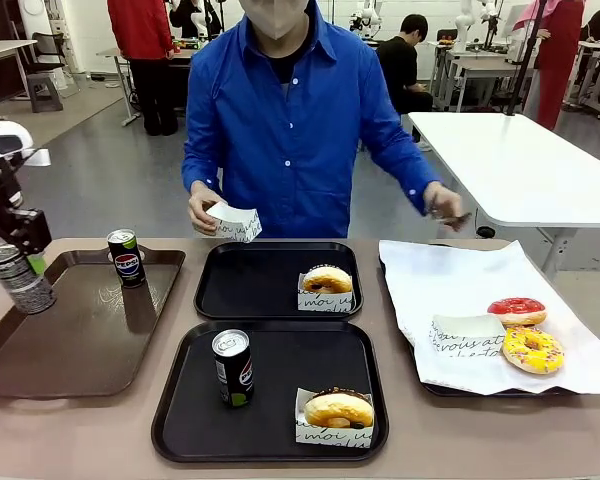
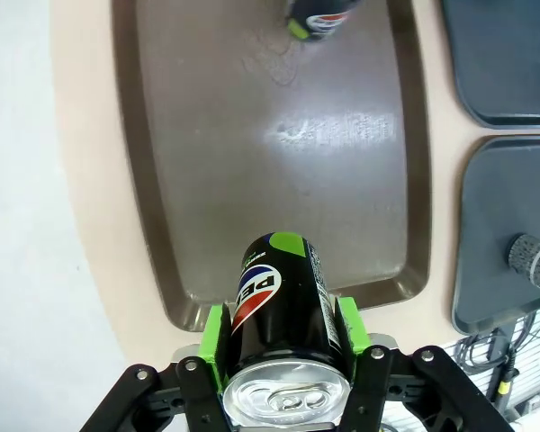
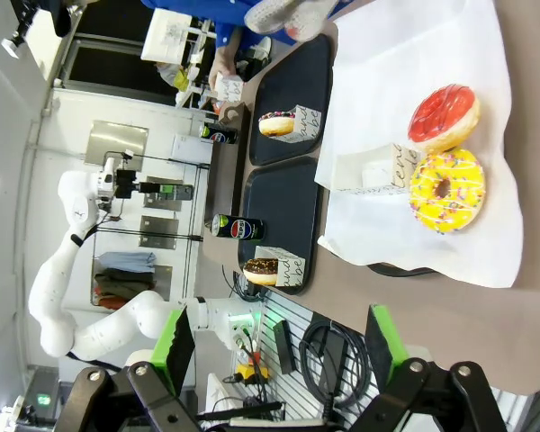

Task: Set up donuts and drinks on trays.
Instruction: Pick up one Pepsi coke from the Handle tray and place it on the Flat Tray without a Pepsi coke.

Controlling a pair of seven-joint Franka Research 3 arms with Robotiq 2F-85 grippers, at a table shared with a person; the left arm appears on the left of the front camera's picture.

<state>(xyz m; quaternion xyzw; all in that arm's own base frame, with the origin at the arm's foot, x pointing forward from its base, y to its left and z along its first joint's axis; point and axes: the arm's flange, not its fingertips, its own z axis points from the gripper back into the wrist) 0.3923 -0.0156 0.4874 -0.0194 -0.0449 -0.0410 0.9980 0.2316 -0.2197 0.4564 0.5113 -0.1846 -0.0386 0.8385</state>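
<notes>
One can (image 2: 282, 283), gripped in left pincer (image 2: 283, 335)

You see a black-and-green can (image 2: 283, 297) at the rim of the brown tray (image 1: 80, 340); right of that tray, black trays (image 1: 290, 372), a red donut (image 1: 517, 310) and a yellow sprinkled donut (image 1: 532, 350).

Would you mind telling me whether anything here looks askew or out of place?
Nothing spilled or damaged. The can in the left gripper leans rather than standing upright, and the far black tray holds a donut but no drink.
</notes>
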